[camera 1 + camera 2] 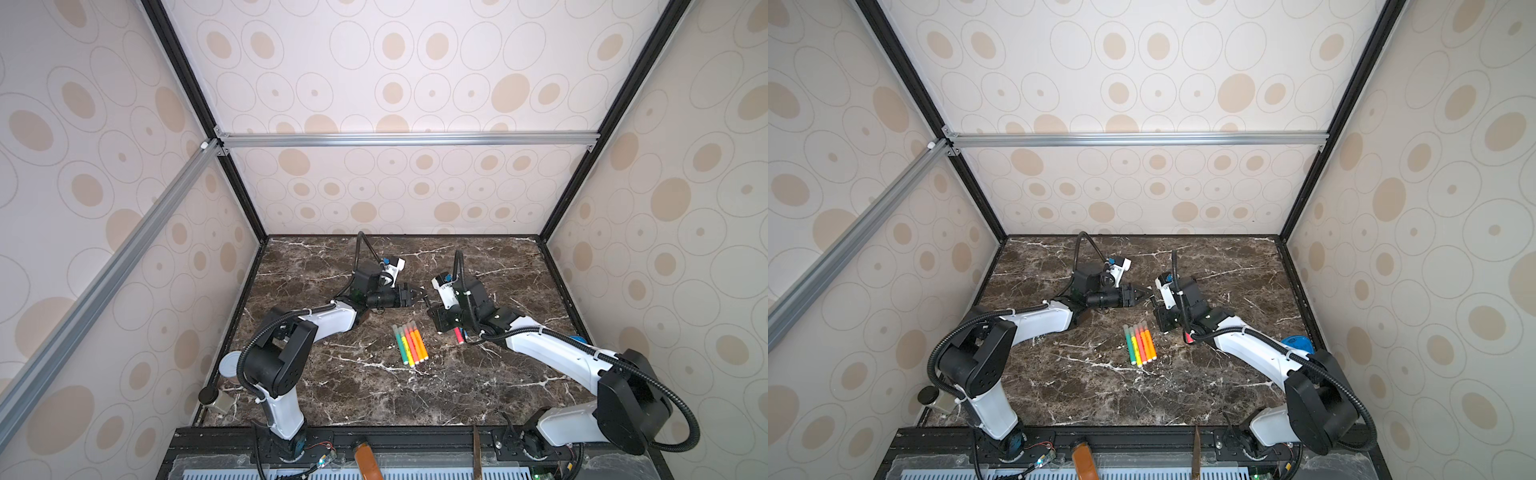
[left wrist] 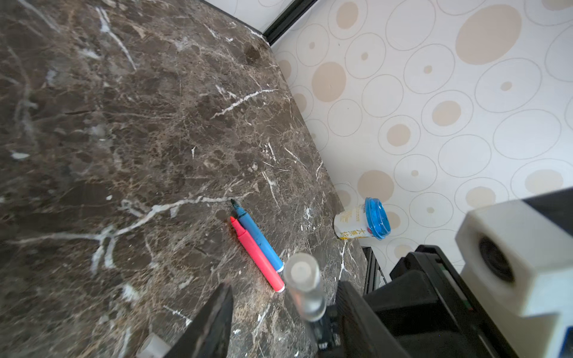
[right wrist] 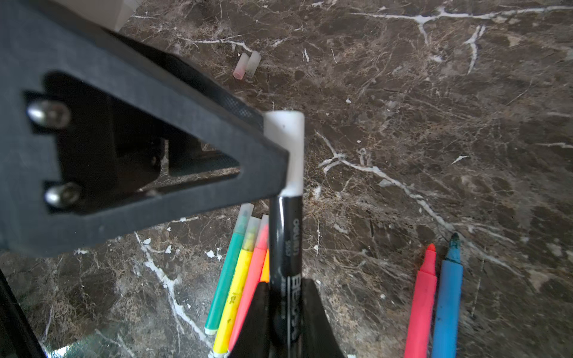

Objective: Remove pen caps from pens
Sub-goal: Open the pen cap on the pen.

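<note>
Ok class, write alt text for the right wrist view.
The right tool grips a black pen; the left tool is around its white cap. On the marble lie capped pens, an uncapped pink pen and blue pen, and two loose caps.

Glossy black pen (image 3: 283, 241), frosted translucent cap (image 3: 291, 145), polished marble-look table (image 3: 434, 108)

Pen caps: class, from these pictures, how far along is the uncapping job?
Done: the red pen and blue pen lie bare-tipped, with two loose caps on the table. In hand: the right gripper clamps the black pen while the left gripper brackets its white cap, not yet shut. Left: the row of capped pens.
</note>
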{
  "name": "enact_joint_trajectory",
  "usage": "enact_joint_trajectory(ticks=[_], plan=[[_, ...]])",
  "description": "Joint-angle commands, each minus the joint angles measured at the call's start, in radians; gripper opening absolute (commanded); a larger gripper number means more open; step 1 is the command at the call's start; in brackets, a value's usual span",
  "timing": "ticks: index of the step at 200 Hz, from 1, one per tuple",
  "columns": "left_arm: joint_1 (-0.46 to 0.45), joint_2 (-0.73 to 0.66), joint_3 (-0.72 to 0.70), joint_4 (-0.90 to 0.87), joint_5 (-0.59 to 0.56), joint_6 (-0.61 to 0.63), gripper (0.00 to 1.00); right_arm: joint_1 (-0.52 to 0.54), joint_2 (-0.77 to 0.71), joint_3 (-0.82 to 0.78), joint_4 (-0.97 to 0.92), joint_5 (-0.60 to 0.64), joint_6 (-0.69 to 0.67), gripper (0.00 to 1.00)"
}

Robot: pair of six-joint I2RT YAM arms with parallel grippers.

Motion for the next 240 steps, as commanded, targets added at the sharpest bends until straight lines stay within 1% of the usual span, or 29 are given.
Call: enact_joint_trajectory(ticks=[1,19,57,76,106,122,133,138,174,183,192,198,201,208,226,233,240], plan=[[-0.011,0.009,0.062,0.05,0.011,-0.029,0.51,0.002,-0.01,-0.002,0.023,-0.018,-0.013,0.0],[-0.015,0.019,0.078,0.049,0.01,-0.033,0.47,0.002,-0.007,-0.004,0.032,-0.021,-0.009,0.0],[-0.02,0.036,0.095,0.051,0.01,-0.035,0.31,0.002,-0.004,-0.008,0.042,-0.023,-0.003,0.0],[-0.023,0.043,0.098,0.062,0.015,-0.043,0.28,0.001,-0.004,-0.011,0.046,-0.017,-0.003,0.0],[-0.031,0.051,0.104,0.063,0.014,-0.046,0.28,0.002,-0.007,-0.016,0.053,0.002,0.001,0.0],[-0.034,0.057,0.107,0.063,0.016,-0.046,0.21,0.002,-0.003,-0.016,0.058,0.007,0.005,0.0],[-0.036,0.06,0.107,0.065,0.016,-0.046,0.13,0.003,0.003,-0.013,0.058,0.006,0.007,0.0],[-0.037,0.061,0.107,0.066,0.016,-0.046,0.11,0.001,0.006,-0.012,0.058,0.005,0.008,0.0],[-0.036,0.05,0.112,0.048,0.009,-0.034,0.12,0.001,0.015,-0.011,0.053,0.013,0.005,0.0],[-0.036,0.051,0.113,0.047,0.009,-0.033,0.11,0.001,0.016,-0.013,0.053,0.013,0.005,0.0],[-0.036,0.052,0.115,0.047,0.011,-0.032,0.07,0.001,0.017,-0.014,0.053,0.012,0.006,0.0],[-0.036,0.052,0.115,0.047,0.011,-0.033,0.0,0.003,0.016,-0.015,0.054,0.013,0.008,0.0],[-0.036,0.052,0.115,0.048,0.012,-0.033,0.0,0.002,0.018,-0.016,0.053,0.013,0.009,0.0],[-0.036,0.052,0.113,0.05,0.011,-0.035,0.0,0.002,0.02,-0.016,0.055,0.014,0.012,0.03],[-0.036,0.053,0.112,0.058,0.014,-0.043,0.0,0.001,0.028,-0.02,0.066,0.013,0.023,0.27],[-0.037,0.052,0.11,0.063,0.015,-0.047,0.0,0.002,0.034,-0.018,0.068,0.007,0.024,0.33],[-0.038,0.05,0.109,0.067,0.016,-0.051,0.0,0.003,0.042,-0.015,0.072,0.003,0.026,0.37]])
